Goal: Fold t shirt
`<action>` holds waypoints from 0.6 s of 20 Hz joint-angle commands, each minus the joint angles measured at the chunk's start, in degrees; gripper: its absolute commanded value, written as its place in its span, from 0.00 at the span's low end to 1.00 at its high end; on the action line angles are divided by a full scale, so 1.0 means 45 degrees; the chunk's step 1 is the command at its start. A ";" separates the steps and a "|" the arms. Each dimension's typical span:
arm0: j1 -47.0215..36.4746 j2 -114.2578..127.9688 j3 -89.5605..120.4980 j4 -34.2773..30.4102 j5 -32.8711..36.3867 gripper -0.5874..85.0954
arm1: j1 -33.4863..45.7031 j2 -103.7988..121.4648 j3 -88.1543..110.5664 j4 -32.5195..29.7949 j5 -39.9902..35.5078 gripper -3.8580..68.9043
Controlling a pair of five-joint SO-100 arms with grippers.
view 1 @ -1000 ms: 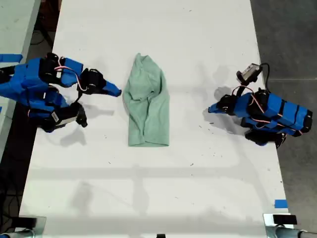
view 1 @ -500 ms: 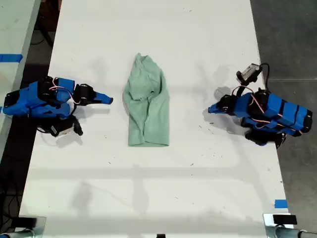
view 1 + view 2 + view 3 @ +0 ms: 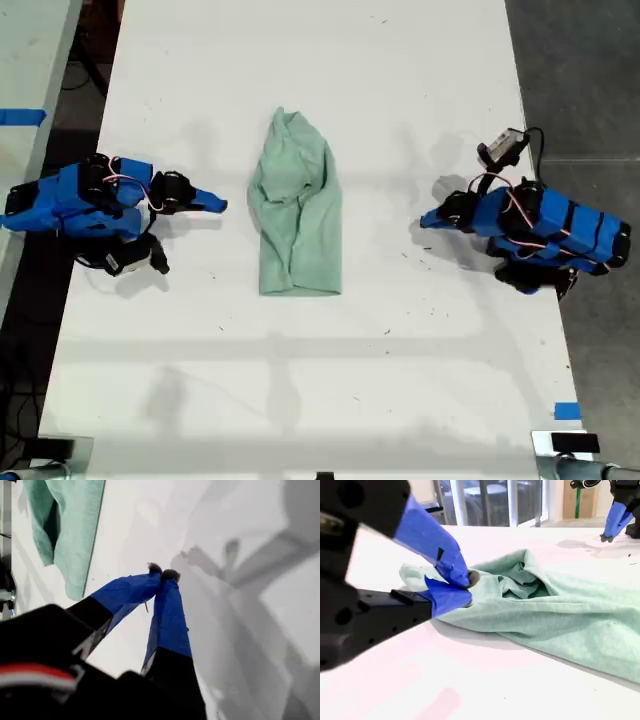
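Drawing back toward the exterior view's left, my second claw [image 3: 218, 203] is sitting pinched shut beside the t shirt [image 3: 297, 210] lying mid-bench [image 3: 400, 80], my first claw [image 3: 424, 220] is idling shut well apart, and the next fold is probably needing both opening wide and lifting the far end evenly.

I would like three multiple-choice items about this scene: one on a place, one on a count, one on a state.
1. Where does the pale mint-green cloth t shirt lie?
A. between my first gripper and my second gripper
B. under a gripper
C. off the white table

2. How many cloths show?
A. one
B. two
C. three

3. How does my first gripper stand?
A. wide open
B. shut on nothing
C. shut on cloth

Answers:
1 A: the exterior view shows it mid-table, apart from both.
2 A: only the t shirt.
3 B: in the first wrist view its tips meet, with nothing between them.
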 commanded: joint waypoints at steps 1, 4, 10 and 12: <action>-0.0176 0.0059 0.0078 0.0059 -0.0195 0.01 | 0.0078 0.0176 0.0723 -0.0254 0.0059 0.06; -0.0195 0.0059 0.0078 0.0059 -0.0195 0.01 | 0.0078 0.0176 0.0723 -0.0254 0.0059 0.06; -0.0195 0.0059 0.0078 0.0098 -0.0273 0.01 | 0.0078 0.0176 0.0723 -0.0254 0.0059 0.06; -0.0156 0.0059 0.0078 0.0098 -0.0273 0.01 | 0.0078 0.0176 0.0723 -0.0254 0.0059 0.06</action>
